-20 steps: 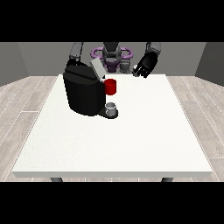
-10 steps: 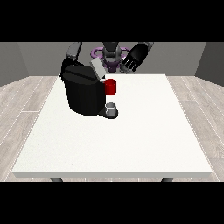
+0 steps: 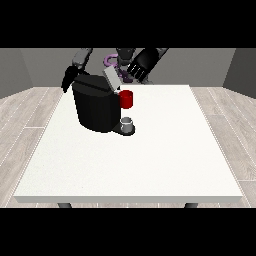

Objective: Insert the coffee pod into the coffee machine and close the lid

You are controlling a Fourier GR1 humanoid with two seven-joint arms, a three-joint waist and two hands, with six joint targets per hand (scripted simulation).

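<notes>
From my station I see the large white square desk [image 3: 150, 160] filling most of the front view. The bulky black coffee machine [image 3: 96, 107] stands on its far left part, with its grey lid [image 3: 112, 79] tilted up and open. A red thing at the machine [image 3: 126, 99] sits at its front, and below that a small grey cup-shaped thing [image 3: 128, 123] rests on the machine's dark base; I cannot tell whether it is the coffee pod.

The black hand at the view's right [image 3: 140, 66] hovers above the desk's far edge, just beside the raised lid, its fingers [image 3: 134, 73] spread and reaching down, holding nothing. The black hand at the view's left [image 3: 69, 79] hangs behind the machine's top corner; whether its fingers are open or curled I cannot tell.
</notes>
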